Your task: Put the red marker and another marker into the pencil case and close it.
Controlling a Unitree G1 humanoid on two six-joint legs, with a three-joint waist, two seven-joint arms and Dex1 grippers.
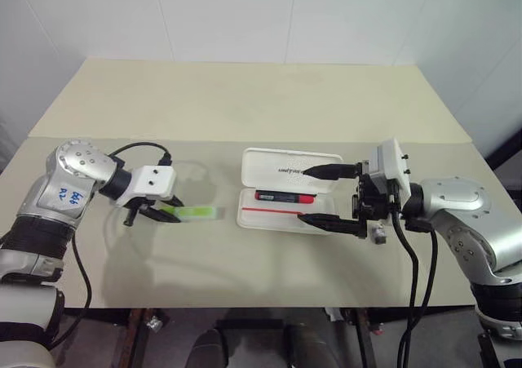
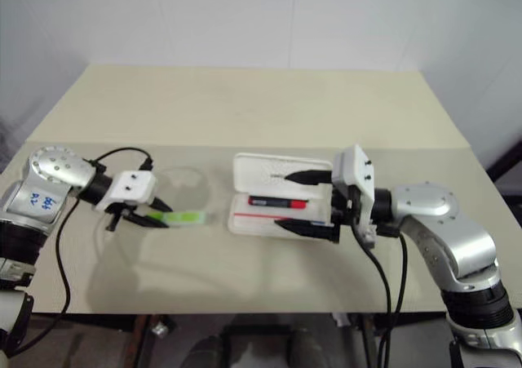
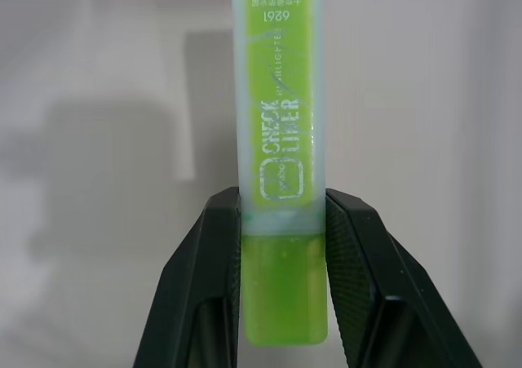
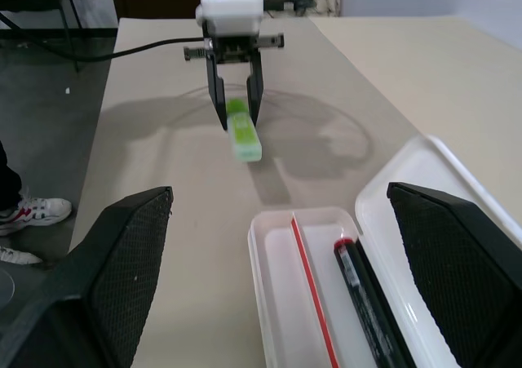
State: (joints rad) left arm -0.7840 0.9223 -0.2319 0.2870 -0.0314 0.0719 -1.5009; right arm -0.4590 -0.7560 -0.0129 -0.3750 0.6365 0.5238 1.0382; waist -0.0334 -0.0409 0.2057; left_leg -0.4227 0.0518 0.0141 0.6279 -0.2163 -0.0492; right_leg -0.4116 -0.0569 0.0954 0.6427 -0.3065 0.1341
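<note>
Marker [image 3: 281,139] sits pinched near its cap end in your left gripper [image 1: 155,213]; light, slick plastic, so grip mid-body; right gripper [image 1: 330,195] gapes wide.

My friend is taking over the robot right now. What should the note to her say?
Left gripper: shut on the green marker, carried above the table, left of the case.
Right gripper: open wide at the right end of the pencil case, holding nothing.
Done: red marker lies in the open case.
Left: put the green marker in, then close the lid.
</note>
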